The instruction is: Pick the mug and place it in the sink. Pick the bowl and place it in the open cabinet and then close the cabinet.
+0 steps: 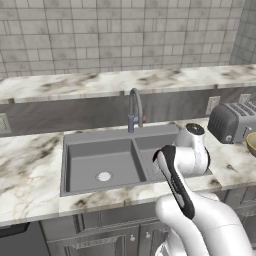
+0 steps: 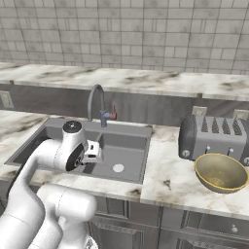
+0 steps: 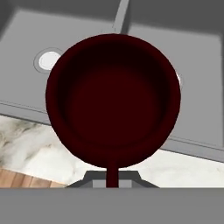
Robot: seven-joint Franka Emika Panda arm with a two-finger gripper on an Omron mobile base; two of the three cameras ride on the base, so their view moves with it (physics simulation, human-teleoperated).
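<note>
In the hand view the dark red mug [image 3: 113,96] is seen from above, mouth toward the camera, and takes up most of the frame. My gripper [image 3: 112,178] is shut on its handle at the bottom edge. The mug hangs over the front part of the grey double-basin sink [image 3: 197,65], above the divider between the two basins. My arm reaches over the sink [image 1: 100,160] and hides part of the right basin. The yellowish bowl [image 2: 221,172] sits on the counter right of the sink [image 2: 126,146], in front of the toaster; its rim shows at the frame edge [image 1: 252,142]. The cabinet is in view.
A tall curved tap [image 1: 134,107] stands behind the sink's middle. A grey toaster [image 2: 214,138] sits against the back wall on the right. A raised marble ledge [image 1: 125,80] runs behind the counter. Marble counter stretches left of the sink [image 1: 30,165].
</note>
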